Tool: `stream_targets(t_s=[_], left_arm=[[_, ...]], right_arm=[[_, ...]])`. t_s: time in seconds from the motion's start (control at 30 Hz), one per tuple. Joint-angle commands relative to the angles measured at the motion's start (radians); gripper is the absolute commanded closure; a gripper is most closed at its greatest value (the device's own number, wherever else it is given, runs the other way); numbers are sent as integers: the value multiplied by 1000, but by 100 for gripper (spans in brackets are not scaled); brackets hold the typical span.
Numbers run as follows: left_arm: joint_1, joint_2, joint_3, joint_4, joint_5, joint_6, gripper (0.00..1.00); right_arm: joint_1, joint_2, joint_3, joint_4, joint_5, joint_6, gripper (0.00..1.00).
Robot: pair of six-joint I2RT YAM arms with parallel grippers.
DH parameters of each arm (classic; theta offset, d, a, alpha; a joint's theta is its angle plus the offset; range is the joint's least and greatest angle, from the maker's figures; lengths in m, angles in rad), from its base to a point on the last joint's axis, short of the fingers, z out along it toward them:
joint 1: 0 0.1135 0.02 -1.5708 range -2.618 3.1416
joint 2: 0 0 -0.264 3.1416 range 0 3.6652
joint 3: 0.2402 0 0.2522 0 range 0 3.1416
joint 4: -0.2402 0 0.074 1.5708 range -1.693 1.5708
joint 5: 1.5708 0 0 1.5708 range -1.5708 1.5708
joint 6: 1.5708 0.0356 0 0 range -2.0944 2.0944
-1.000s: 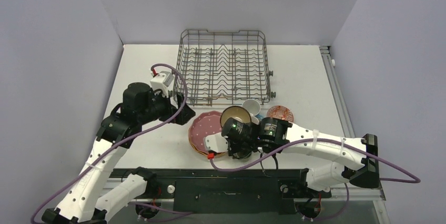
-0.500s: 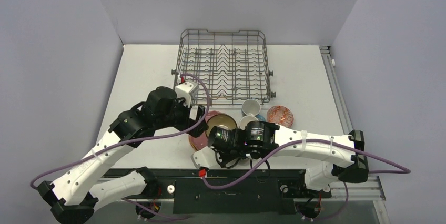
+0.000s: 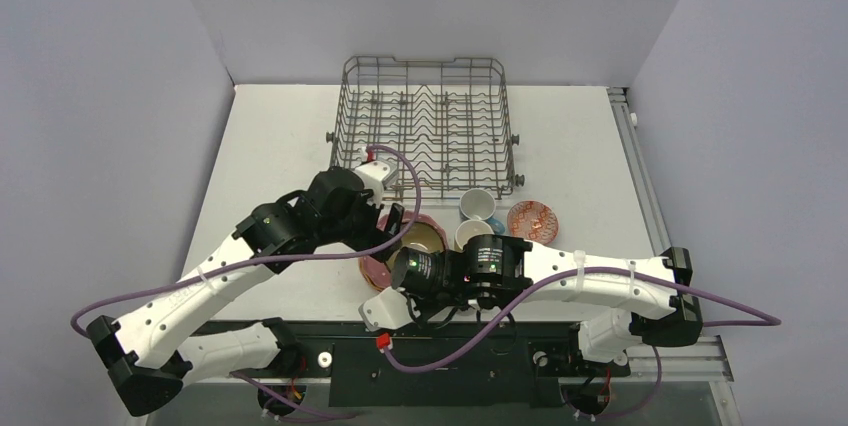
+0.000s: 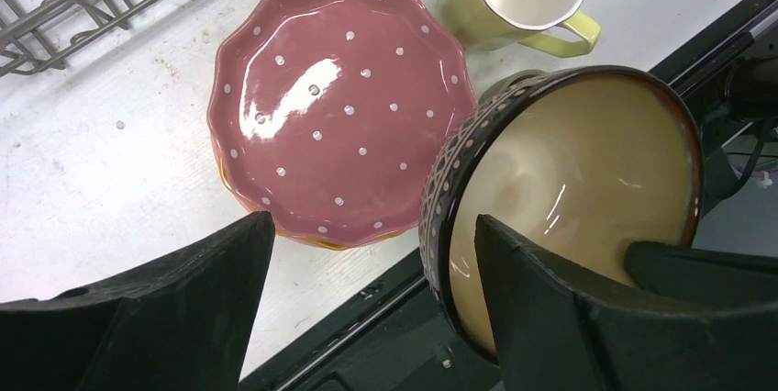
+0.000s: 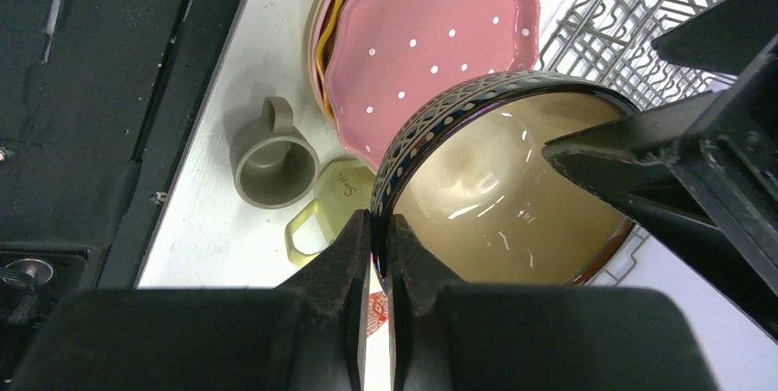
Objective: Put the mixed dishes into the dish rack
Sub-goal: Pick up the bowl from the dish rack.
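Observation:
My right gripper point(image 5: 378, 221) is shut on the rim of the dark brown bowl point(image 5: 495, 180), which hangs tilted above the plates, its tan inside showing. My left gripper point(image 4: 372, 226) is open and straddles the opposite rim of the bowl point(image 4: 569, 161), one finger inside and one outside. Below lies a stack of scalloped plates with the pink plate point(image 4: 339, 97) on top. In the top view the bowl point(image 3: 425, 239) sits between both grippers, just in front of the dish rack point(image 3: 425, 126), which stands at the back.
A yellow mug point(image 5: 335, 194) and a small grey mug point(image 5: 271, 166) stand beside the plate stack. A blue mug point(image 3: 477, 204) and a red-patterned bowl point(image 3: 532, 218) sit right of it. The table's black front rail point(image 3: 440, 346) runs close beneath the grippers.
My left arm has swung right from the rack's corner to the bowl, and its jaws now straddle the rim. The right arm has carried the bowl slightly left and nearer.

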Motion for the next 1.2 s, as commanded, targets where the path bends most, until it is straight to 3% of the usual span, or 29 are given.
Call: stream_targets(t_s=[0.0,0.17,0.47,0.63,0.87,1.03,1.17], left_arm=[[-12,17,27,23,-2,3,29],[-20,30,23,37,16,3,45],[-27,31,21,52,55,-4,100],[-29,12,8,73,59,-13,100],[-26,-2,-15,95,44,-25,100],[-10,1,-36,118,26,-30,100],[29,3,-57,141,33,-33,100]], right_arm=[[12,-17,60,37,54,-22,100],[12,-22,43,51,75,-16,100],[12,-37,22,75,90,-2,100],[10,-45,13,98,118,32,97],[-18,-95,-15,140,166,113,80],[-57,-179,-90,213,191,164,76],[-108,-253,-161,273,177,229,63]])
